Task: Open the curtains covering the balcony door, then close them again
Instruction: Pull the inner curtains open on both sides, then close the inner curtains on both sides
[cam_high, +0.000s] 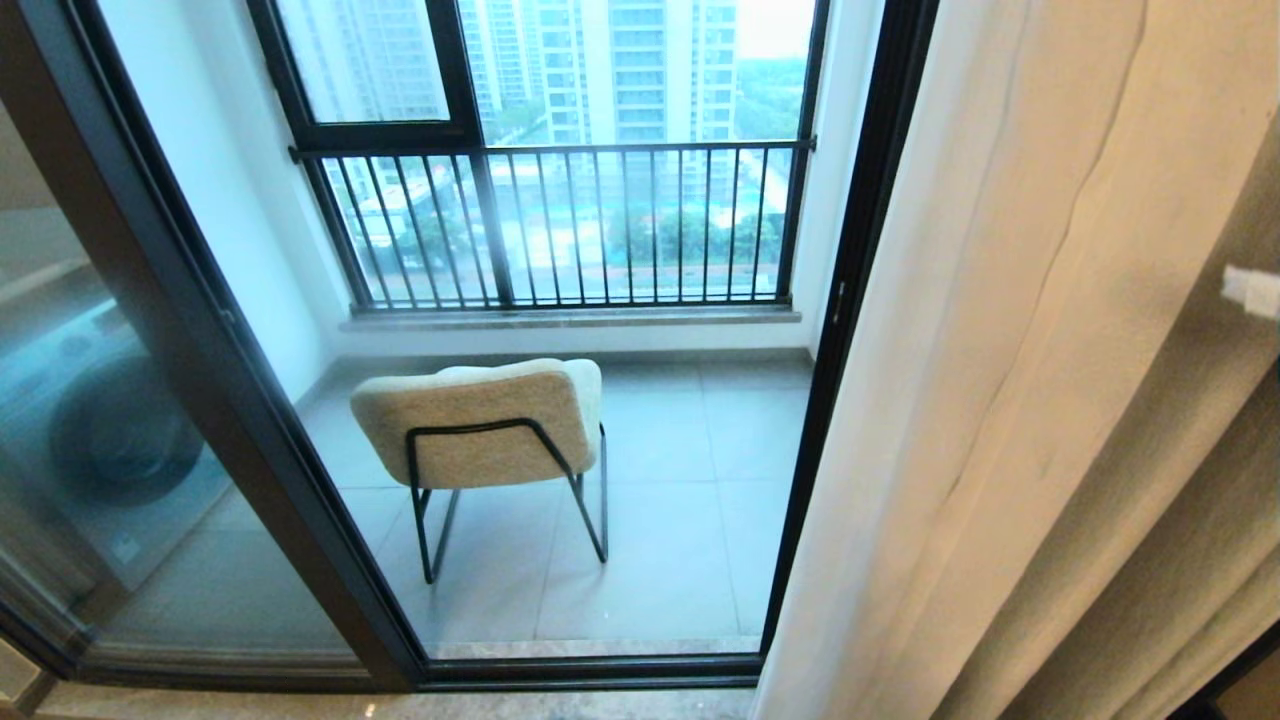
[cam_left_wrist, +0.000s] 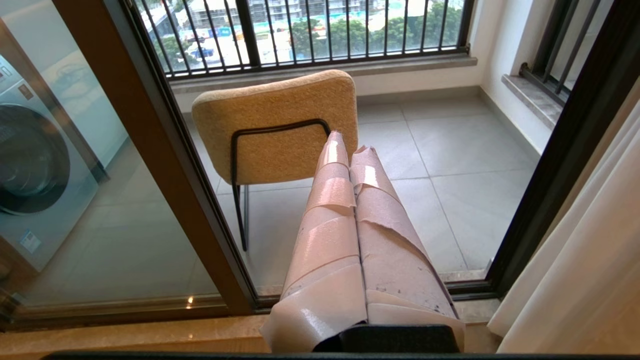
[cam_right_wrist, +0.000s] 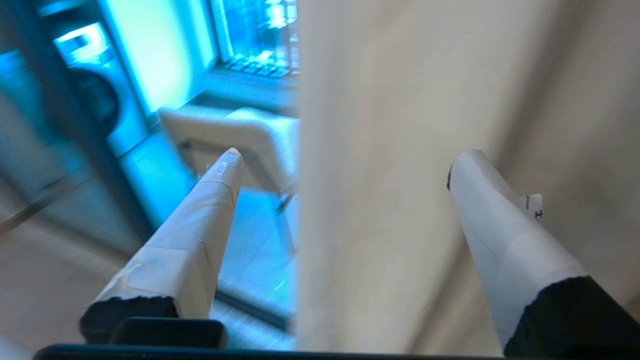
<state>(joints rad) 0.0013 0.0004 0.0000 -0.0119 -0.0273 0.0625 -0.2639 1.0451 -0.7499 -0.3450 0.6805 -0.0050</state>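
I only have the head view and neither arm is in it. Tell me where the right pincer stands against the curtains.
Observer: The right pincer is open, its taped fingers set wide, and the edge of the curtains runs between them. The fabric is not clamped.
Operator: Give me the left pincer too.
Observer: The left pincer is shut, fingers pressed together, holding nothing. It points through the balcony door toward the chair.
Operator: Report anything to the side that I cannot see.
Observer: The left wrist view shows a second barred window on the balcony's side wall, past the door frame beside the curtains.
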